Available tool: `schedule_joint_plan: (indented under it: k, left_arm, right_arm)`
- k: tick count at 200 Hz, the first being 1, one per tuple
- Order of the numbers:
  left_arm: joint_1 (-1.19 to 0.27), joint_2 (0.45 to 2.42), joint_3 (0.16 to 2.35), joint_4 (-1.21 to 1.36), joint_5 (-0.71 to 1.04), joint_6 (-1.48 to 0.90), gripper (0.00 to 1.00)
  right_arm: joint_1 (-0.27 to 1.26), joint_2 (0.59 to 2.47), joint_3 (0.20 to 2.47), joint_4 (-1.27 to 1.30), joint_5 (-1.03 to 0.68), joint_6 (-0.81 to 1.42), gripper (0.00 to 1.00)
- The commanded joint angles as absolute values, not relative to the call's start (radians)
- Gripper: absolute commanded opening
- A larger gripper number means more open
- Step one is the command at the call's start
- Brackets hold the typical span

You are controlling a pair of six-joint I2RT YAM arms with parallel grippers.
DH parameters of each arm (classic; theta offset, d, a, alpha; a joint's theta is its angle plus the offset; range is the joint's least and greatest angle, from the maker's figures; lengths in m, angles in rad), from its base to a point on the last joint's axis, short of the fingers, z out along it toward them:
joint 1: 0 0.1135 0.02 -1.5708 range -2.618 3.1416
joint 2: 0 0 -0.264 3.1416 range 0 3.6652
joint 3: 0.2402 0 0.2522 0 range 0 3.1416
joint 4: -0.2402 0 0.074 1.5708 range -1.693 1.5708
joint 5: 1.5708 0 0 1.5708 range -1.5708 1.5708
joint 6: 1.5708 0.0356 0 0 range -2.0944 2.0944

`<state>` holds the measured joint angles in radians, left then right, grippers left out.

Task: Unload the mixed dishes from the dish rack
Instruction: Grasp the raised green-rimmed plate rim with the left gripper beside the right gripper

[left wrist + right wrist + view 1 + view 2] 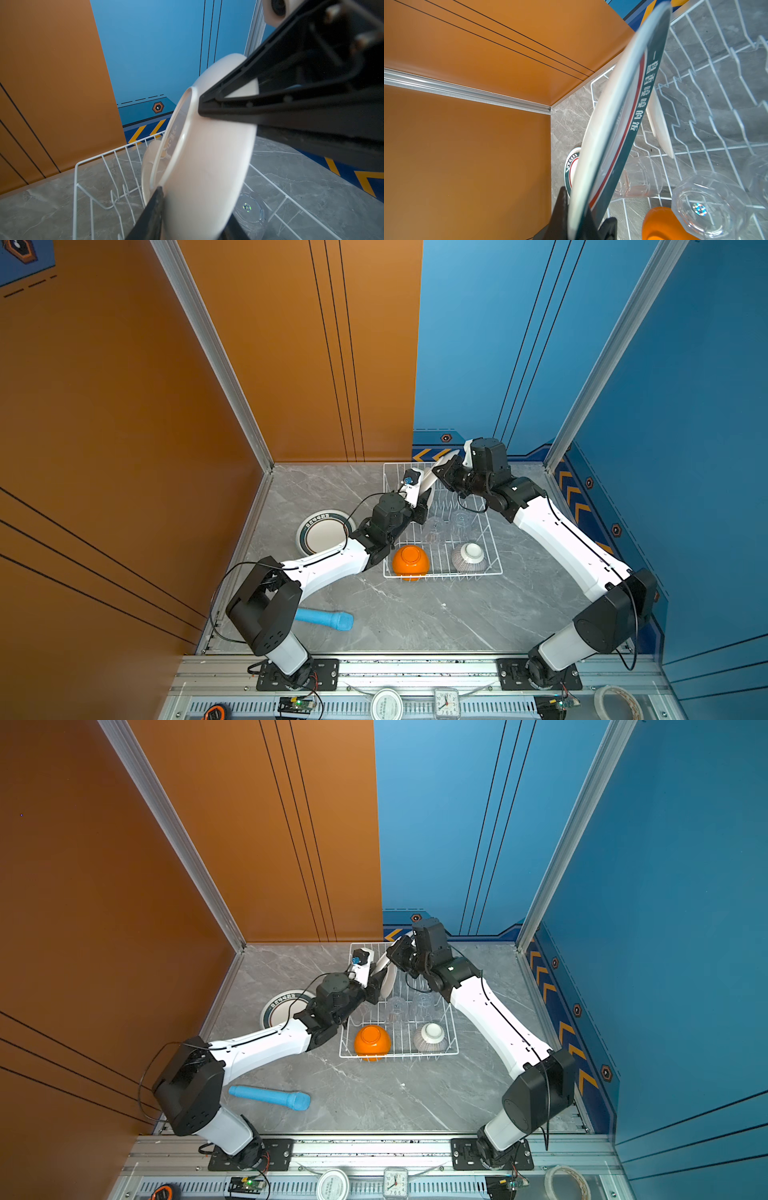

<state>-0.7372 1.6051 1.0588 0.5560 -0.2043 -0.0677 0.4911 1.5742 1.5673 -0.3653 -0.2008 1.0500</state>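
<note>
Plate hand-off appears to be taking place over the large rectangular white wire dish rack.
You are holding the round white plate with the dark teal rim band on edge and tilted over the rack's far-left corner. The right gripper is pinching its upper rim. The left gripper is straddling the lower rim, and you cannot tell whether it is squeezing. The band lettering is reading roughly "一盘香喷喷的饭".

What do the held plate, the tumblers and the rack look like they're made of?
Plate: likely glazed ceramic or melamine; opaque white, smooth sheen, printed teal band.
Tumblers: clear glass or hard plastic, can't tell which; see-through with faceted walls.
Rack: metal wire, probably white-coated; thin bent rods.
</note>
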Motion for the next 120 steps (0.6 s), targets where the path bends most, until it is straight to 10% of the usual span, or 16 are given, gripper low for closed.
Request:
schedule_joint_plan:
  k: [1,75,120]
  left_arm:
    - [-0.741,1.581,1.069,0.614,-0.302,-0.084,0.27]
    - [-0.767,1.552,0.999,0.686,-0.388,-0.034,0.0]
    - [-0.785,1.552,1.002,0.687,-0.397,0.002,0.0]
  right_arm:
    - [0.503,1.549,1.554,-0.317,-0.28,1.067,0.0]
    - [0.5,1.571,1.546,-0.268,-0.307,1.126,0.0]
    - [0.495,1.574,1.514,-0.236,-0.32,1.159,0.04]
